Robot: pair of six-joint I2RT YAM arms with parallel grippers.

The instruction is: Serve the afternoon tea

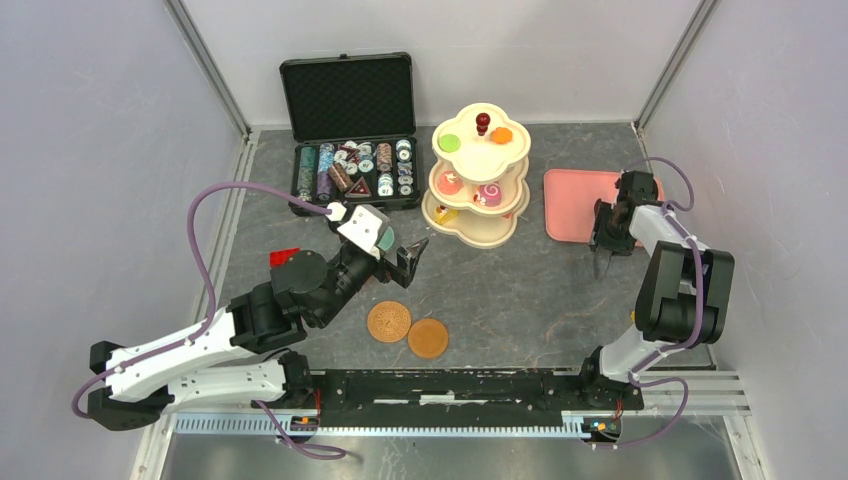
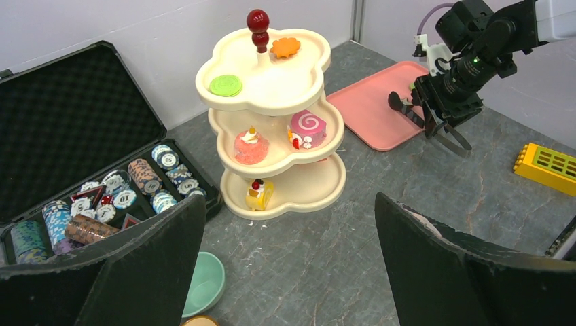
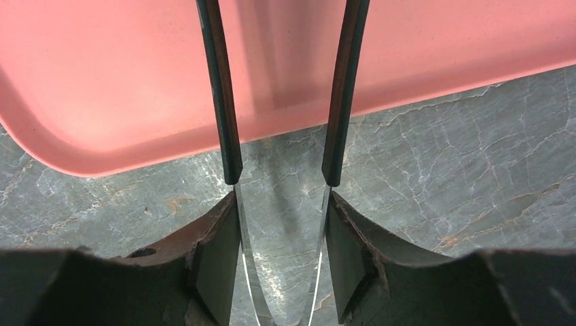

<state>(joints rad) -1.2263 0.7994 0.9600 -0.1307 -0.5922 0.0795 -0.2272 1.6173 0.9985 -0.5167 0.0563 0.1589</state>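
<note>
Tea stand (image 1: 475, 160), cream and three-tiered, at the table's far middle, with pastries (image 2: 308, 128) on every tier. Both saucers (image 1: 389, 321) lie bare near the arms. The teal cup (image 2: 204, 282) sits on the table beneath the left gripper (image 2: 285, 231), whose jaws are wide and empty. The right gripper (image 3: 282, 231) clamps tongs (image 3: 219, 102), tips narrow and empty over the pink tray (image 3: 102, 81). Serving appears barely begun.

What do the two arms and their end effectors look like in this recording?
The left arm and right arm have white links, bulky black joints and looping lilac cables. The left end effector and right end effector have dark, wedge-shaped fingers.
</note>
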